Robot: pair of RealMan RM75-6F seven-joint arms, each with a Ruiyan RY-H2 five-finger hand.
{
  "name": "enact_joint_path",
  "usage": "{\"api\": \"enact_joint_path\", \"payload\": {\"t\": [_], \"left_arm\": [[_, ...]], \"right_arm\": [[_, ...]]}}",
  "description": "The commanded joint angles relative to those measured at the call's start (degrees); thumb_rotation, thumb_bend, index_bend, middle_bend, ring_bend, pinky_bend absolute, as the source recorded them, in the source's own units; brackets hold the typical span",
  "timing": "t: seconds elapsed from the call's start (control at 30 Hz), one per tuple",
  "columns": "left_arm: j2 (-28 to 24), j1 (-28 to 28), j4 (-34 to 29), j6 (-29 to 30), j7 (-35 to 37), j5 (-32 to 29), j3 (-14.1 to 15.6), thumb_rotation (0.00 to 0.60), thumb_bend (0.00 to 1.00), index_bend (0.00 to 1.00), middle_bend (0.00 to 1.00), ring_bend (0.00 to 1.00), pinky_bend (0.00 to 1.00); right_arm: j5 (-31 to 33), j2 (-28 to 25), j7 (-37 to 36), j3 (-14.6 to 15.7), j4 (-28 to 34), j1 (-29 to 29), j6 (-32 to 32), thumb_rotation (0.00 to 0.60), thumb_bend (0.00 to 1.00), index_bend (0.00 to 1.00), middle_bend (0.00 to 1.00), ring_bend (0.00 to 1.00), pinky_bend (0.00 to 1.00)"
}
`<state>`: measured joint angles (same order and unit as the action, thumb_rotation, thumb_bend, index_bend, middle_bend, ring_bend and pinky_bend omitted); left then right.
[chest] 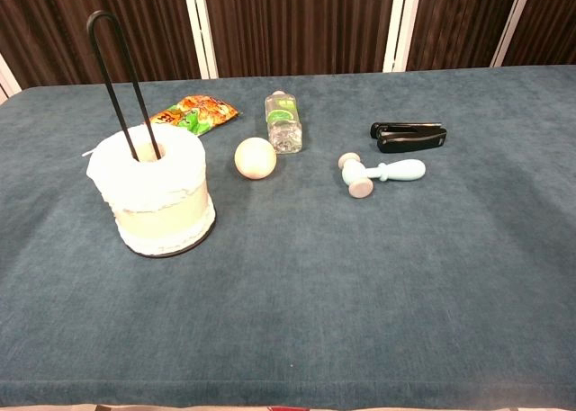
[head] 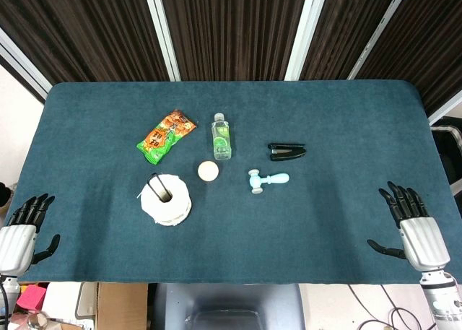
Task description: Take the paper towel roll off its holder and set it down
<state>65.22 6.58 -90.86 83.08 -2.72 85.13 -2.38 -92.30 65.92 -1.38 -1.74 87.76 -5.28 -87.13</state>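
Paper towel roll [chest: 157, 191] is seated upright on its holder [chest: 115, 69], black wire loop threaded through the core and standing well above it; a loose sheet edge is seen sticking out on the left. Roll sits left of centre on the table [head: 325, 229].

Left hand [head: 27, 222] is held at the near-left table edge, fingers spread, nothing gripped; roll is well apart from it, further in and to its right. Right hand [head: 411, 225] is held at the near-right edge, fingers apart, nothing gripped, far from the roll.

Behind the roll: snack packet [chest: 193, 114], small clear bottle [chest: 283, 123], pale ball [chest: 256, 157]. Further right: light-blue toy hammer [chest: 378, 173], black stapler [chest: 409, 136].
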Motion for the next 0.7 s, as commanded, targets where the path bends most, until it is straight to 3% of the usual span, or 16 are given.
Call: {"api": "enact_joint_path", "payload": {"t": [0.03,0.23,0.7], "left_arm": [[-0.1,-0.1,-0.2,0.2,-0.2,0.1,0.1,0.600,0.40,0.04,0.03,0.00,0.16],[0.0,0.1,-0.6,-0.2,0.3,0.7,0.5,0.600,0.40,0.02,0.03,0.00,0.16],[4.5,6.9,-3.9,-9.4,5.2,3.2,0.6,0.600,0.37,0.00,0.00,0.00,0.16]], "right_arm": [[-0.2,0.1,-0.2,0.0,0.0,0.2,-0.4,0.600,0.05,0.00,0.00,0.00,0.04],[-0.9,0.2,-0.9,0.2,-0.1,0.6,-1.5,0.600,0.05,0.00,0.00,0.00,0.04],[-2.9,-2.0,-4.2,1.5,0.5,1.1,-2.5,0.600,0.06,0.00,0.00,0.00,0.04]]}}
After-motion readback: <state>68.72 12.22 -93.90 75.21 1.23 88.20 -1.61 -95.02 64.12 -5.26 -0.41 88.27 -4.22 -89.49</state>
